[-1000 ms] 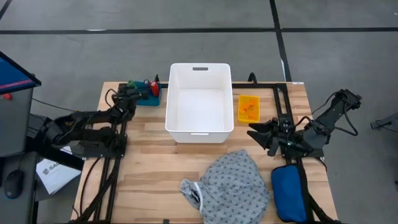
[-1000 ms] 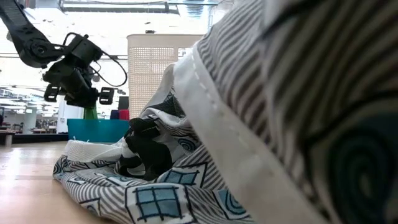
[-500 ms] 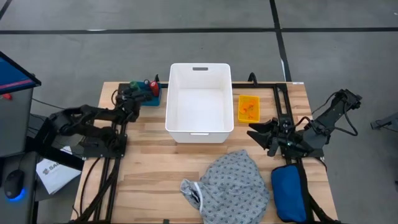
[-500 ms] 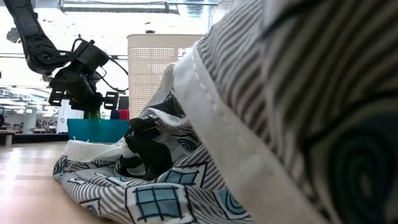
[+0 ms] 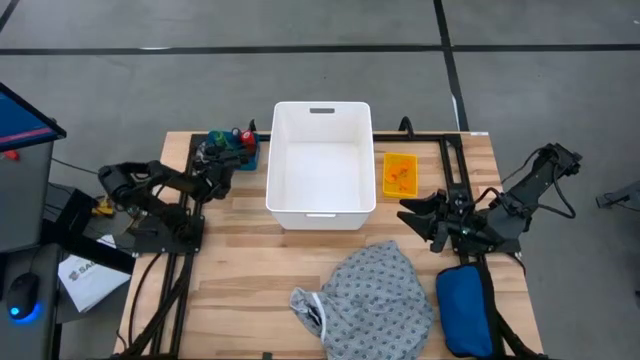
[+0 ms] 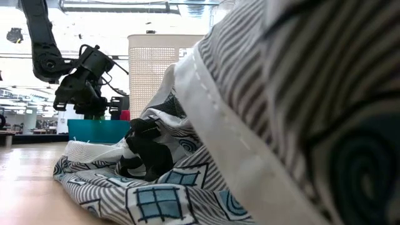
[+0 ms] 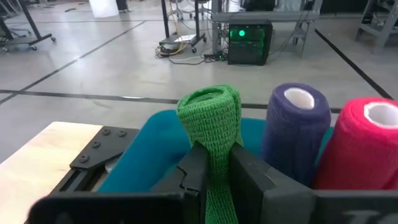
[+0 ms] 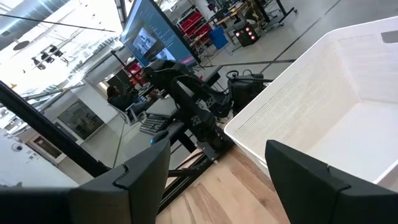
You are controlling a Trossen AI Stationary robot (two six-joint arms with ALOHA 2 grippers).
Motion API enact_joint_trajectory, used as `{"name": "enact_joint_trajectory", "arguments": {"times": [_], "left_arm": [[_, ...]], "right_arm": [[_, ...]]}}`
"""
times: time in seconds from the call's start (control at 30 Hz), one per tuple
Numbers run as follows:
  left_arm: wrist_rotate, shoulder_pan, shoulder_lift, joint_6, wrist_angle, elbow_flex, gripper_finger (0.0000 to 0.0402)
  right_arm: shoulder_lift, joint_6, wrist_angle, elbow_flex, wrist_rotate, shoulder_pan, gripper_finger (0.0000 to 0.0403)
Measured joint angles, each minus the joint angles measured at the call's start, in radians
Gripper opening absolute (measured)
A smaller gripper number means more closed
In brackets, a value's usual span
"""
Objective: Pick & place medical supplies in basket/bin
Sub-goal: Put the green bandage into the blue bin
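The green roll [image 7: 210, 121] of bandage wrap is what I'm working, and it sits at the far left of the table, standing upright in a small teal tray [image 5: 243, 158] just left of the white bin [image 5: 320, 165]. My left gripper [image 7: 214, 180] is clamped narrow on it: in the left wrist view the two dark fingers pinch the roll's lower half, squeezing it flat between them, while its open top stands clear above. Its long axis runs vertical, across the fingers' reach, so I judge a straight lift should clear the tray wall. Right beside it in the same tray stand a purple roll [image 7: 295, 130] and a red roll [image 7: 364, 140], both upright and close enough that a sideways drag could tip them.

The move ahead turns on one thing: the bin lies just to the right of the held roll, its near wall right beside the tray. The left arm is plainly the nearer one.

Further right, a small orange tray [image 5: 399, 174] holds orange pill bottles beside the bin. The patterned gown [image 5: 375, 295] lies crumpled in front. My right gripper [image 5: 415, 218] waits near the table's right edge, fingers spread wide and holding nothing, above a blue pouch [image 5: 464, 310].
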Motion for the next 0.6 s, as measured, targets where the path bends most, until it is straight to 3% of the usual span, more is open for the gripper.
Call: {"name": "enact_joint_trajectory", "arguments": {"times": [0.6], "left_arm": [[0.010, -0.036, 0.094, 0.048, 0.098, 0.000, 0.0048]], "right_arm": [[0.000, -0.006, 0.000, 0.000, -0.017, 0.001, 0.0260]]}}
